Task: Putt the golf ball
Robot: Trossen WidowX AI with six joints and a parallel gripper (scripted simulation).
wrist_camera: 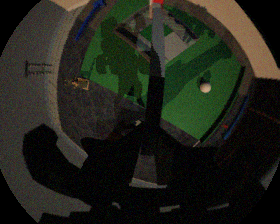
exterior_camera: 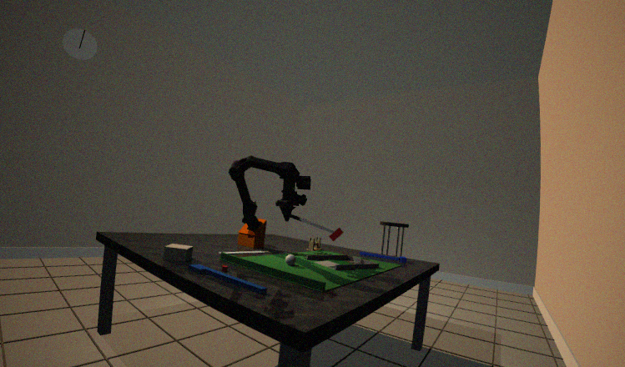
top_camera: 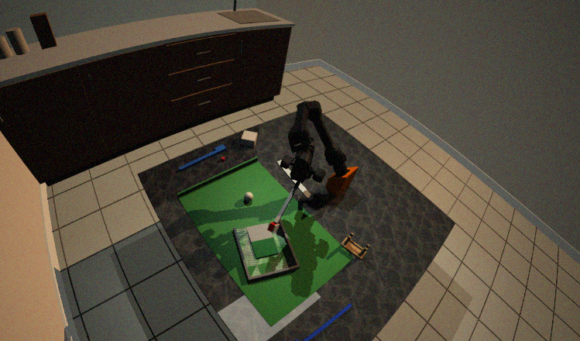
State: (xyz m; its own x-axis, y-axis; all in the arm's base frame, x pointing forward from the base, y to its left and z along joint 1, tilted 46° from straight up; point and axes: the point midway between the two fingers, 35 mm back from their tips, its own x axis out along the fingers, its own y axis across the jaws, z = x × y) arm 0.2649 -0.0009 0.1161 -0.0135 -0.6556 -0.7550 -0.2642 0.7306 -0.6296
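Note:
My gripper (top_camera: 298,181) (exterior_camera: 287,218) is shut on the dark grip of the red putter and holds it above the table. The putter's grey shaft (top_camera: 286,203) (exterior_camera: 317,225) (wrist_camera: 159,50) slopes down and away to its red head (top_camera: 273,226) (exterior_camera: 335,234), which hangs in the air and overlaps the ramp's near edge in the top view. The white golf ball (top_camera: 248,195) (exterior_camera: 289,259) (wrist_camera: 205,88) rests on the green mat (top_camera: 245,177), apart from the putter. The grey ramp (top_camera: 257,231) leads to the raised green (top_camera: 264,248) inside a dark-walled frame (top_camera: 295,256).
A small wooden stand (top_camera: 355,248) (exterior_camera: 314,244) (wrist_camera: 81,84) is beside the mat. A white strip (top_camera: 284,169) lies near the orange arm base (top_camera: 350,175). A blue bar (top_camera: 202,158), a small red piece (top_camera: 223,159) and a pale block (top_camera: 249,136) lie beyond the mat's rail (top_camera: 217,176).

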